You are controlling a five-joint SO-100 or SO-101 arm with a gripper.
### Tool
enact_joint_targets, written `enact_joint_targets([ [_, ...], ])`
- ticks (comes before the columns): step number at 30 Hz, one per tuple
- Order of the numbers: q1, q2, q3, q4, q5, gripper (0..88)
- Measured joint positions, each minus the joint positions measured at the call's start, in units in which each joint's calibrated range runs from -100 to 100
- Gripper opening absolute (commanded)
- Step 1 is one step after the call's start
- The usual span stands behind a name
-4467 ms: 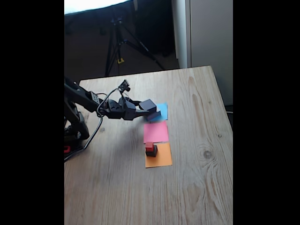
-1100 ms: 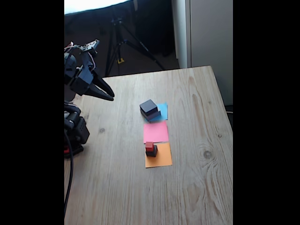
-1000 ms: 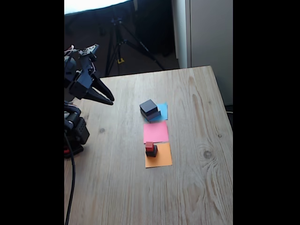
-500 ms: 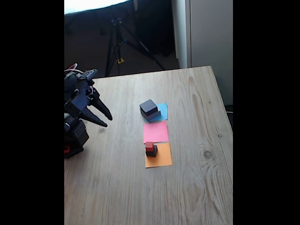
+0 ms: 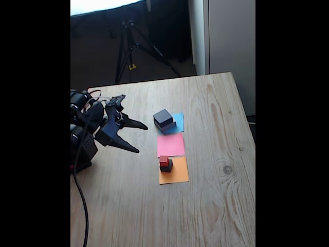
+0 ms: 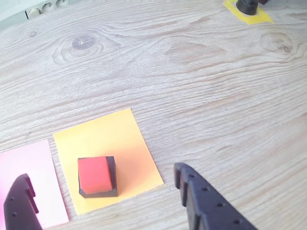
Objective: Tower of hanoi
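Gripper (image 5: 141, 138) was spread wide and empty, above the wooden table (image 5: 216, 206) to the left of the paper squares in the fixed view; both fingertips (image 6: 184, 179) showed in the wrist view with nothing between them. Red cube (image 5: 164, 160) sat on the smallest dark block (image 5: 166, 166) on the orange square (image 5: 177, 175). Pink square (image 5: 171, 145) was bare. Two larger dark blocks (image 5: 164, 120) were stacked on the blue square (image 5: 179, 122). Wrist view looked down on the red cube (image 6: 96, 174) on orange paper.
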Motion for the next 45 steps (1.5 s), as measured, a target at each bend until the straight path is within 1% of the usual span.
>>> enact_joint_targets([
  [2, -1.3, 2.6, 5.6, -10.6, 0.0, 36.1],
  [3, -2.1, 3.9, 6.1, -14.0, 0.0, 36.2],
  [6, -3.1, 8.0, 7.9, -20.8, 0.0, 36.3],
  [13, -4.9, 22.1, 13.2, -44.4, 0.0, 36.4],
  [17, -4.9, 28.9, 15.2, -55.0, 0.0, 36.4],
  [36, -5.9, 50.7, 20.2, -82.0, 0.0, 35.4],
  [45, -6.3, 59.1, 17.6, -86.9, 0.0, 34.6],
])
